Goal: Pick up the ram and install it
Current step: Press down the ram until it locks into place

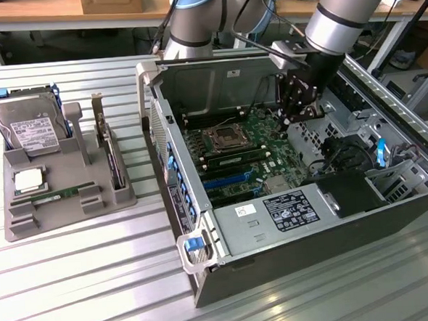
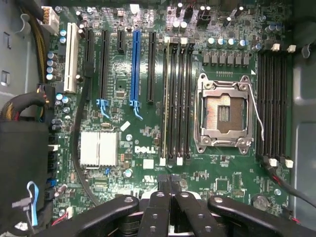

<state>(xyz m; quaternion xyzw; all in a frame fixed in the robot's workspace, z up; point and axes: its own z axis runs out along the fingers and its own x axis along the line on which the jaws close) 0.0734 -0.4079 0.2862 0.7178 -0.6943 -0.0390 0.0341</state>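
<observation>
One ram (image 1: 65, 192), a thin green stick, lies flat in the grey holder tray (image 1: 29, 223) on the exterior view's left. A second green ram stick (image 1: 237, 159) stands on edge in a slot beside the empty processor socket (image 1: 221, 137) on the motherboard. My gripper (image 1: 291, 121) hangs inside the open computer case (image 1: 278, 266), above the motherboard and to the exterior view's right of the socket. In the wrist view my gripper (image 2: 170, 180) is shut, fingertips together with nothing between them, over the board below the memory slots (image 2: 177, 98).
The tray also holds a hard drive (image 1: 29, 132), a square silver processor (image 1: 28, 180) and an upright expansion card (image 1: 114, 163). Black cables (image 2: 79, 148) and a power supply (image 1: 290, 210) sit inside the case. The case walls rise around the board.
</observation>
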